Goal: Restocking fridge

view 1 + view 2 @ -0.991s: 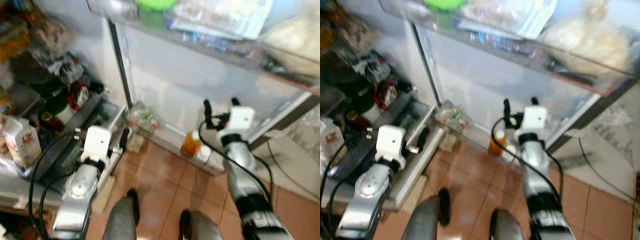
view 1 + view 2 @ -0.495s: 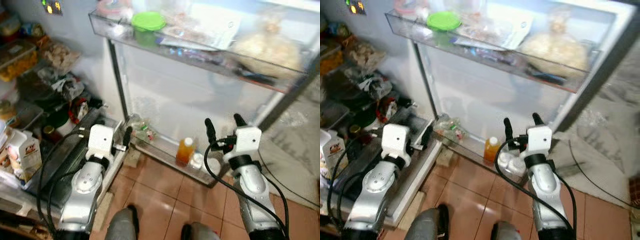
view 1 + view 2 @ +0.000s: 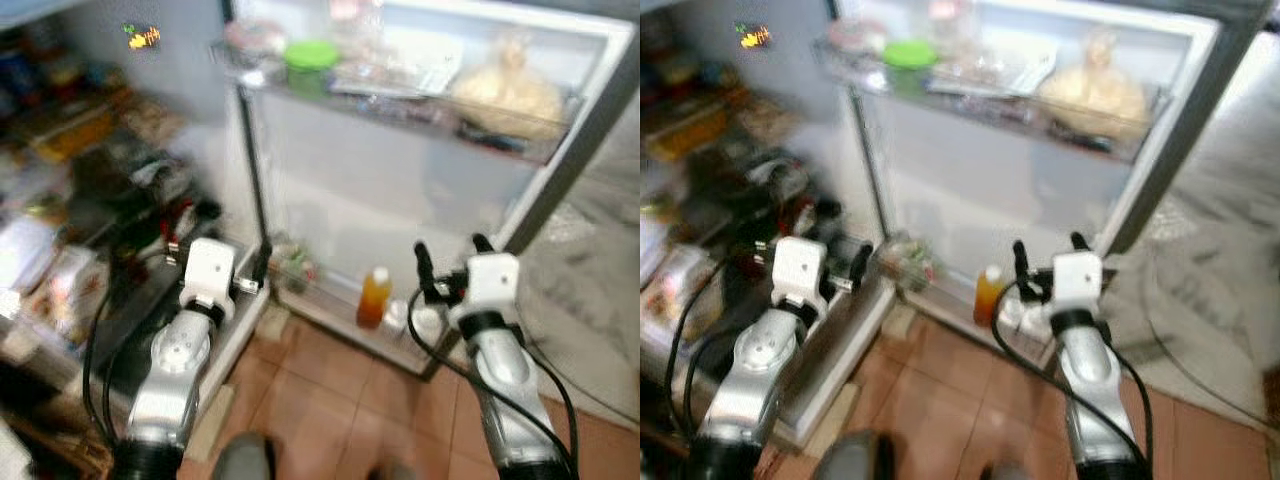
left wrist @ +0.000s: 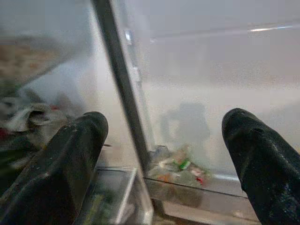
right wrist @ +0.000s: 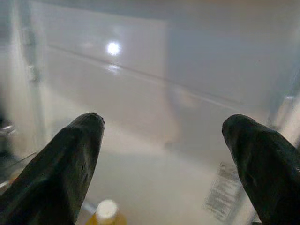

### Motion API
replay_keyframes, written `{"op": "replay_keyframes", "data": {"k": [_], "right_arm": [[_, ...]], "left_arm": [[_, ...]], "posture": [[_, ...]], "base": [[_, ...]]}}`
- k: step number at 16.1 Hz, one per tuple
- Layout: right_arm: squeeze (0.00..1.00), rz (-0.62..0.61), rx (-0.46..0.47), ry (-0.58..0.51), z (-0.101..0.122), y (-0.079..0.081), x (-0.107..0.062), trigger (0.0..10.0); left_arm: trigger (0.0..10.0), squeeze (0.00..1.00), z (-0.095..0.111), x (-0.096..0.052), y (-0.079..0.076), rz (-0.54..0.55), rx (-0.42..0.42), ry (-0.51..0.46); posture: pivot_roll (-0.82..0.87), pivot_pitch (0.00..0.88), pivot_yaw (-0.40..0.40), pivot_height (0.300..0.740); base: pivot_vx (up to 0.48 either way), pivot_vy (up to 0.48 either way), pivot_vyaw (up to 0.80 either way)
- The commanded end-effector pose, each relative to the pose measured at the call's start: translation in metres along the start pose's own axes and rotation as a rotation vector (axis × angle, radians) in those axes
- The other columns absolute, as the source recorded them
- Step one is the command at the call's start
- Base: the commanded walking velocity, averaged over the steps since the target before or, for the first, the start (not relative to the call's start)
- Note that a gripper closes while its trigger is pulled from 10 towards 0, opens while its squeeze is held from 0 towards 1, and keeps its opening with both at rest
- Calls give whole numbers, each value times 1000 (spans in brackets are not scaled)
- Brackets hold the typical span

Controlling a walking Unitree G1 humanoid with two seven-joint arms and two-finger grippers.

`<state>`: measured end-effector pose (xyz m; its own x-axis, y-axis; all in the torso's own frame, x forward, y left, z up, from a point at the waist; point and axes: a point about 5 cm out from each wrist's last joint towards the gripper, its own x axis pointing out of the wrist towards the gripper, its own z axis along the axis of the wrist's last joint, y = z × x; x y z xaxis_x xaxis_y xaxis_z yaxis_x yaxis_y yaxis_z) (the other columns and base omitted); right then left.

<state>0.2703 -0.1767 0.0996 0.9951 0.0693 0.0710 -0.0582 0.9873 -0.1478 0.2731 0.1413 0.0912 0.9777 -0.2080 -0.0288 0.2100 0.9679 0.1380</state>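
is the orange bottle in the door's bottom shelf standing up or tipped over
Upright. The orange bottle stands with its white cap on top in the bottom shelf of the open fridge door, ahead of the right gripper.

Fridge door (image 3: 420, 180) stands open, centre frame; orange bottle (image 3: 374, 297) upright in its bottom shelf, lower centre.

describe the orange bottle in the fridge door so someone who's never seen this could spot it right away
Start at the open fridge door and drop to its lowest shelf, near the tiled floor. The orange bottle stands upright there, beside the right claw. Its amber-orange body and pale cap set it apart from the white-capped items to its right and the clear crumpled packaging to its left.
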Motion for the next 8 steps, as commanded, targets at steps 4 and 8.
{"op": "replay_keyframes", "data": {"k": [4, 8], "right_arm": [[0, -24, -41, 38, 3, 4, 8, 10000], [0, 69, -31, 23, 7, 14, 10, 10000]], "left_arm": [[10000, 0, 0, -1, 1, -5, 32, -14], [10000, 0, 2, 0, 0, 1, 36, -25]], "posture": [[34, 24, 30, 740], [37, 32, 33, 740]], "base": [[0, 0, 0], [0, -287, 0]]}}
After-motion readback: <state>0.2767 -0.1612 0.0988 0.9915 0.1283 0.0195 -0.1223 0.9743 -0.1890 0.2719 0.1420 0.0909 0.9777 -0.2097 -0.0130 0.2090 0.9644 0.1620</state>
